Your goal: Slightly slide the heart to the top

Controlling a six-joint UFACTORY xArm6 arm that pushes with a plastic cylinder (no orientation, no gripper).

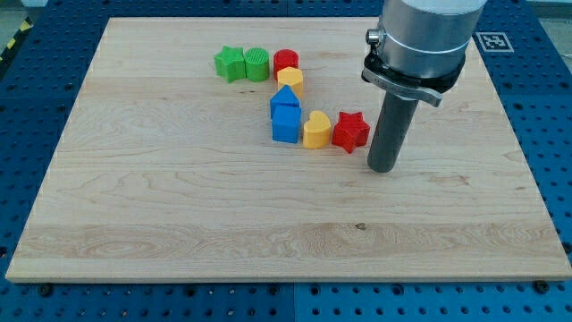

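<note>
Pale wooden table (179, 224) on blue pegboard (40, 80). The yellow heart (315, 131) sits mid-table, between a blue cube (286, 123) and red star (350, 131). The jawless end effector's tip (382, 168) stands just right of the star.

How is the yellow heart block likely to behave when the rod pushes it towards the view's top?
The yellow heart looks rigid and squat, so it should slide, not tip. It sits very close to the blue block and red star, which may drag along. My tip sits right of the star, so it needs repositioning.
</note>
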